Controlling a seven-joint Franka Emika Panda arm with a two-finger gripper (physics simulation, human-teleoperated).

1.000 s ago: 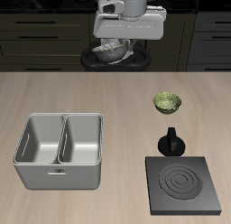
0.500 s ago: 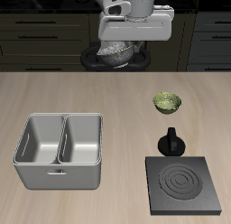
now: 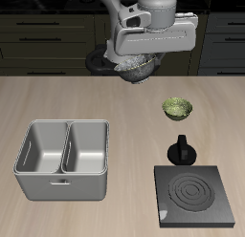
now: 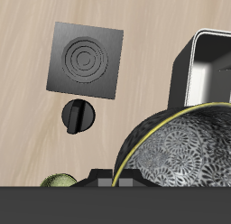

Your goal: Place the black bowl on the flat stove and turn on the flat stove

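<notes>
My gripper (image 3: 135, 63) is high in the air above the back edge of the table (image 3: 96, 102), and my fingers are clamped on the rim of the black bowl (image 3: 134, 67), which hangs under my palm with no contact to the wood. In the wrist view the bowl (image 4: 180, 146) is very close to me: I see its grey-white speckled inside and its thin yellowish rim, and it hides a big part of the surface below. The flat stove (image 3: 195, 195) lies flat near the front edge of the table, almost at a front corner, and its ring marks are bare, nothing stands on them. Its black knob (image 3: 181, 149) is at the stove's back edge, with the handle upright in the exterior view. A little farther back from the knob sits the olive-green bowl (image 3: 177, 108), apart from it and apart from the stove. The grey tray (image 3: 63, 159) with two compartments stands toward the other front corner, well apart from the stove, and a wide strip of bare wood lies between them. Under me, along the back edge, the table is open, and the middle of the table toward the stove is open too. In the wrist view the stove (image 4: 86, 60) and the knob (image 4: 78, 114) show clearly, while only one corner of the tray (image 4: 209, 65) is seen behind the bowl.
</notes>
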